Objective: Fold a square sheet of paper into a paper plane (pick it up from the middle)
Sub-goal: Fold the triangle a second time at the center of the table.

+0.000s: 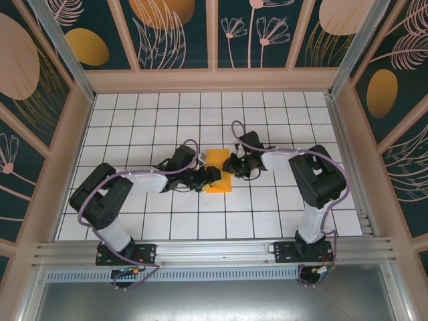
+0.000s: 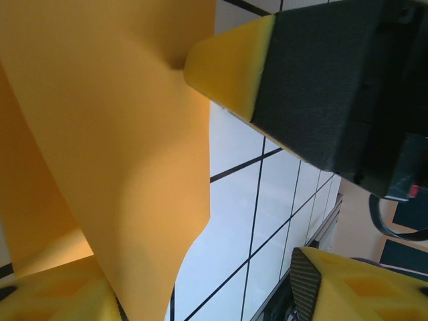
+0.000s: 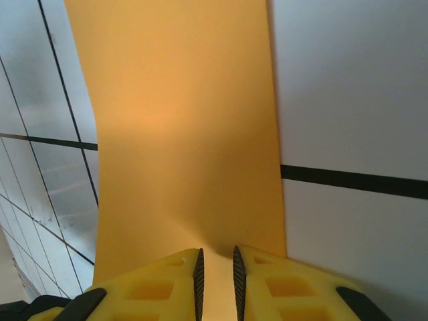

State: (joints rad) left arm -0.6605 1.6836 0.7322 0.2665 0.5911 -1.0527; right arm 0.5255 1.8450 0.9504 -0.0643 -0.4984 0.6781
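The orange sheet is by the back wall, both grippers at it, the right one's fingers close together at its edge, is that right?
No: the square sheet of paper lies in the middle of the table, not by the back wall, as the top external view shows. The left gripper and right gripper are at it, the right one's fingers close together at its edge.

Lab cell w/ grid table [image 1: 134, 221]

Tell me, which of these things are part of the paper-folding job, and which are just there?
In the job: orange sheet of paper; right gripper, nearly closed; left gripper, open.
Just there: tiled table; patterned walls; purple cables.
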